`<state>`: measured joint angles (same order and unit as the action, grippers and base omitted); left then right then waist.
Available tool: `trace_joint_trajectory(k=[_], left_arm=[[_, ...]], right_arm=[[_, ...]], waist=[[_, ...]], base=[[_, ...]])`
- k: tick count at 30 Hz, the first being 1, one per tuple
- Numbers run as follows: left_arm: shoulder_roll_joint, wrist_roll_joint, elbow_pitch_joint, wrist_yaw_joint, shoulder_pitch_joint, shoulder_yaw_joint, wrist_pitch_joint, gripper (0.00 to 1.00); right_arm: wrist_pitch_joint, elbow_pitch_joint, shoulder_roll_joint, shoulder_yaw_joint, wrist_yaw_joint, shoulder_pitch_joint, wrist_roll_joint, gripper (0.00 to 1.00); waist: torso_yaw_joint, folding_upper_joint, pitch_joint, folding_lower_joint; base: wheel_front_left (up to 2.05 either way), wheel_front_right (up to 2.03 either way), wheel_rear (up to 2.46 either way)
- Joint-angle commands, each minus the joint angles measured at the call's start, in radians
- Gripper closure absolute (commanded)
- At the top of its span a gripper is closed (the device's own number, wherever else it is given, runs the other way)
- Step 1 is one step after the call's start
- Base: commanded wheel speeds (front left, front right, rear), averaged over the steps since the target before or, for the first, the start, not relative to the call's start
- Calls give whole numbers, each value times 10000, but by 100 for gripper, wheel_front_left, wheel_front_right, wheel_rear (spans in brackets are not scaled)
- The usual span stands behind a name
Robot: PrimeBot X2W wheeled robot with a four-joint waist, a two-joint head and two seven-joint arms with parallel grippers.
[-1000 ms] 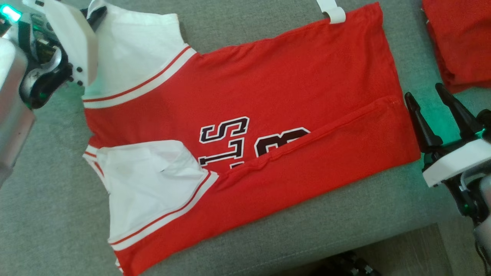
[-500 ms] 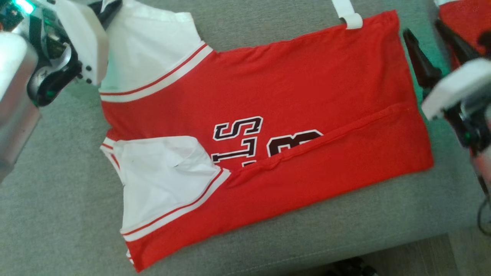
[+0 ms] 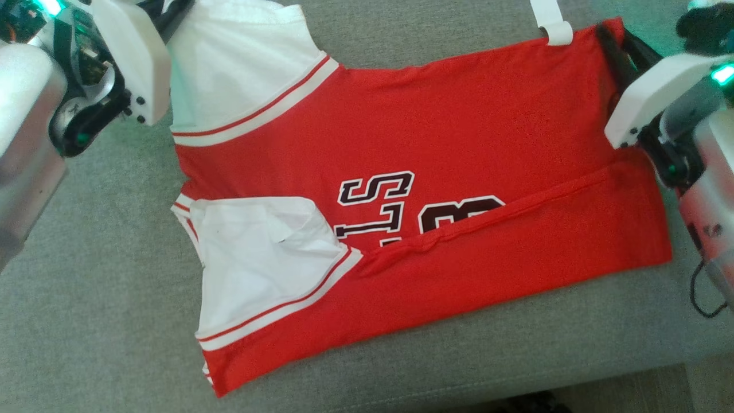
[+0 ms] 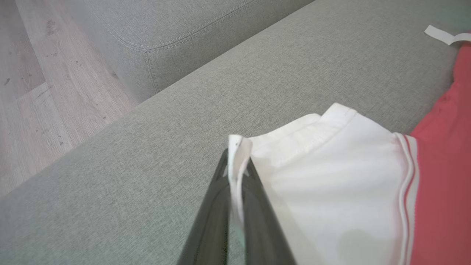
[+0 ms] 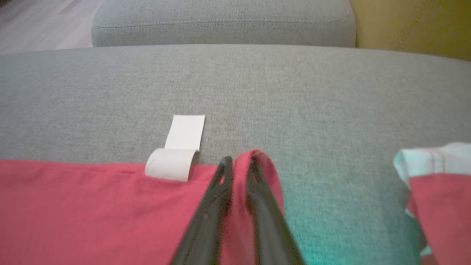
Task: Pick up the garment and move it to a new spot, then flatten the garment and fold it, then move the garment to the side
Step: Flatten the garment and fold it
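left gripper tight on jersey sleeve, right gripper closing on hem beside white tag

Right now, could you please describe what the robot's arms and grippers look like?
The left gripper and right gripper each have two long, dark, tapering fingers on an angular white housing. The forearms are silvery, with green lights near the wrists. A thin black cable loops beside the right forearm.

White angular wrist shells with dark screws, silvery forearms, green lights, long dark fingers, and a black cable at three o'clock.
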<state>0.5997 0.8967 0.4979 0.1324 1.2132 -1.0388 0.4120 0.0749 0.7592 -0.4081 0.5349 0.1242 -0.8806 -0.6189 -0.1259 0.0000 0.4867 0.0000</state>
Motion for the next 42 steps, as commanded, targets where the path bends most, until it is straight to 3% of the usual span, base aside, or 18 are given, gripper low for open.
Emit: trace_joint_trajectory(k=[1,7,17,27,34,42], left_arm=[[380,39,-95,-18,667,337,-98,100],[386,-2,-6,-18,966,39,-706,100],[454,-314,3,-18,1772,-74,-3248,100],[1794,-82,-1943,-52,106,-965,-4335,100],[2446,-48,-3518,-673,-1464,-1406,-4742,100],[2717,-348,-4456,-1260,-2411,-1828,-4743,100]], right_arm=[[-191,-43,-17,122,65,-217,-72,100],[-735,490,-103,559,65,-816,-242,100],[-1771,361,-755,580,65,-1305,-1328,100],[-2269,-1320,-2416,1050,65,775,-2099,100],[-2385,-1982,-3193,737,65,2345,-2331,100],[-2336,-2231,-3212,124,65,3464,-2302,100]], waist=[[31,0,15,0],[111,0,14,0],[311,0,-116,0],[730,0,-559,0],[1079,0,-566,0],[1190,0,-673,0]], base=[[0,0,0],[0,0,0],[0,0,0],[0,0,0],[0,0,0],[0,0,0]])
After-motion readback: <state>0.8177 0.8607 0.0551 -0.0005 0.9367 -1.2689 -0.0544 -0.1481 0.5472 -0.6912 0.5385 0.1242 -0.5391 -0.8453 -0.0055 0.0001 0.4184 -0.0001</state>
